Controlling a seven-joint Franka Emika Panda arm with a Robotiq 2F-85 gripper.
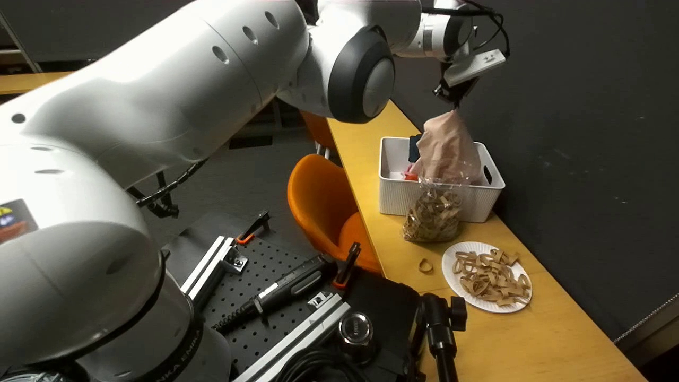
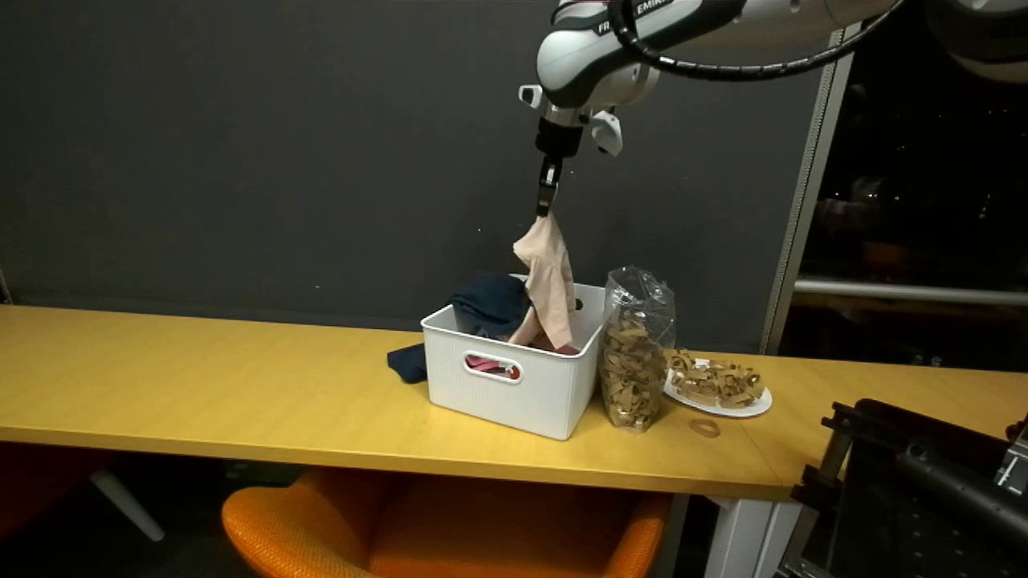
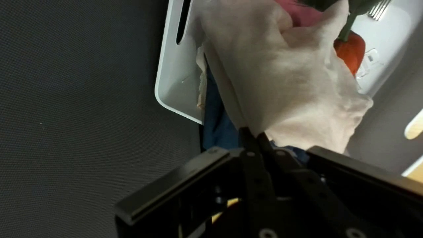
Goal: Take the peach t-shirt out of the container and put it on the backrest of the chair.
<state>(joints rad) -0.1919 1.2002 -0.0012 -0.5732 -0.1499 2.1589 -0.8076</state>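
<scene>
My gripper [image 1: 456,105] is shut on the top of the peach t-shirt [image 1: 448,146]. In both exterior views the shirt hangs from the fingertips [image 2: 544,210], its lower part [image 2: 550,289] still inside the white container [image 2: 498,401]. In the wrist view the fingers [image 3: 253,134] pinch the gathered cloth [image 3: 287,72], which hides much of the container [image 3: 163,82]. The container [image 1: 395,199] stands on the yellow table. The orange chair [image 1: 313,199] is beside the table's edge; in an exterior view the chair [image 2: 277,518] is partly cut off below the table.
Navy cloth [image 2: 490,305] lies in the container and over its side. A red-orange item [image 3: 350,53] and a fork [image 3: 378,10] are inside. A clear bag of brown pieces [image 1: 432,215] stands against the container, near a paper plate [image 1: 453,252]. A dark wall [image 2: 241,160] is behind.
</scene>
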